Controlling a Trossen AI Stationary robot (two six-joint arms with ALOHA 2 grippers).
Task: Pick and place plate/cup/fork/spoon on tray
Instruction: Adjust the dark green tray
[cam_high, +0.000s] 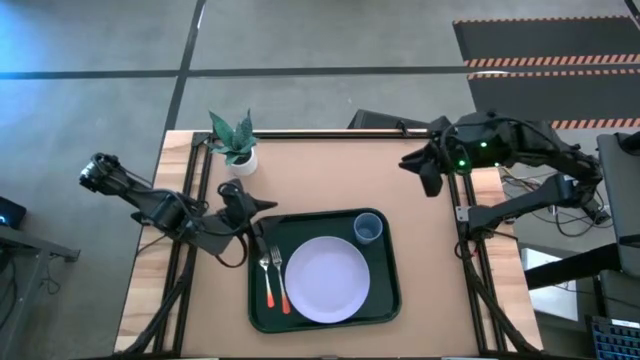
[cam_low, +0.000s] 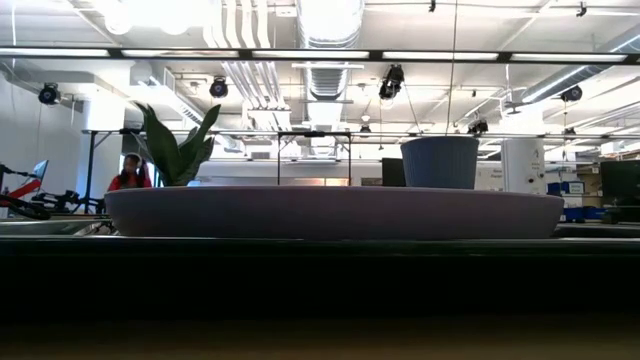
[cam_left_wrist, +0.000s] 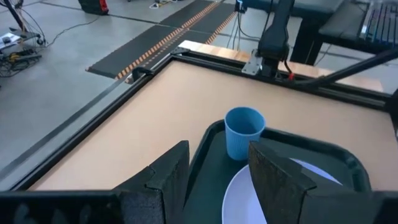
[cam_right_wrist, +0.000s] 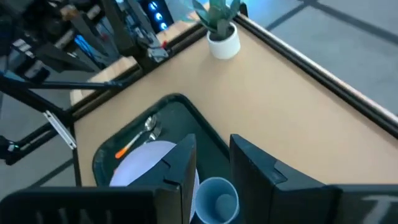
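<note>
The dark green tray (cam_high: 390, 300) lies near the table's front middle. The lavender plate (cam_high: 328, 279) rests flat in it. The blue cup (cam_high: 368, 229) stands upright in the tray's far right corner. The fork (cam_high: 267, 282) and the spoon (cam_high: 281, 280) lie side by side on the tray's left part, their red-orange handles toward the near edge. My left gripper (cam_high: 258, 207) is open and empty, just past the tray's far left corner. My right gripper (cam_high: 428, 172) is open and empty, above the table's far right part.
A white pot with a green plant (cam_high: 237, 146) stands at the table's far left. Bare tabletop (cam_high: 340, 175) lies between the plant and the right arm. A person (cam_low: 128, 172) shows far off in the room behind the table.
</note>
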